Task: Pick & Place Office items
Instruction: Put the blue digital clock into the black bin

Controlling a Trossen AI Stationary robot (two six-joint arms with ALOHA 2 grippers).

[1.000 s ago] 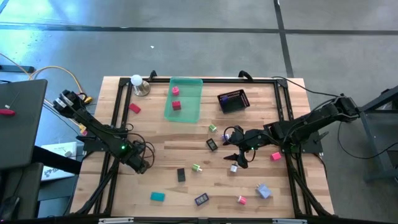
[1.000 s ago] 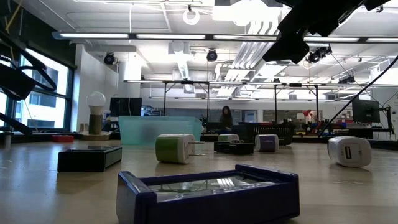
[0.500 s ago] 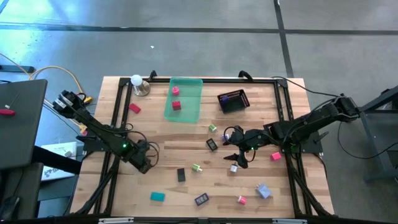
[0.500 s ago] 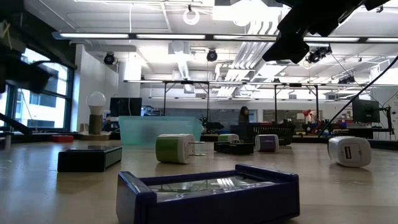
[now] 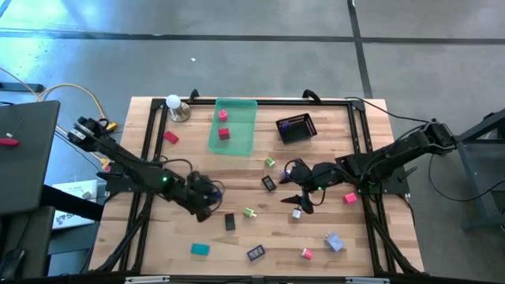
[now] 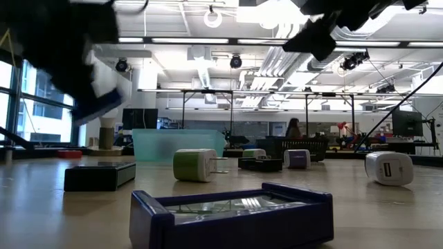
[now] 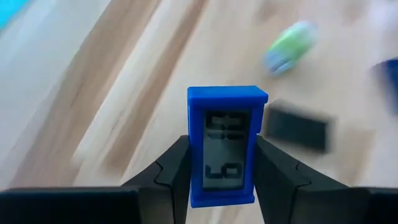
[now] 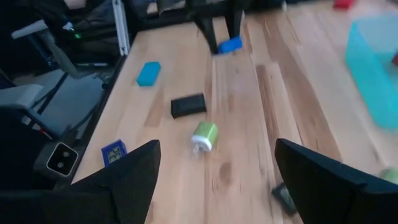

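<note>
- Left gripper [image 7: 221,163] is clamped on a small blue block with a digit display [image 7: 222,144], held off the wooden table [image 5: 237,177] near its middle, just beside the black block [image 5: 230,222]
- Right gripper [image 5: 303,199] hangs over the table's right half with its fingers spread, nothing between them
- Other small pieces lie scattered: a teal block [image 5: 200,249], a green-and-white one [image 5: 250,213]
- Two red pieces rest in the green tray [image 5: 240,118] at the far edge

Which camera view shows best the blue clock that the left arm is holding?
The left wrist view: the blue clock fills the middle, clamped in the left end effector, digits readable. The right wrist view shows it small and far off. In the high view the arm hides it; the low view shows only a blue edge.
</note>
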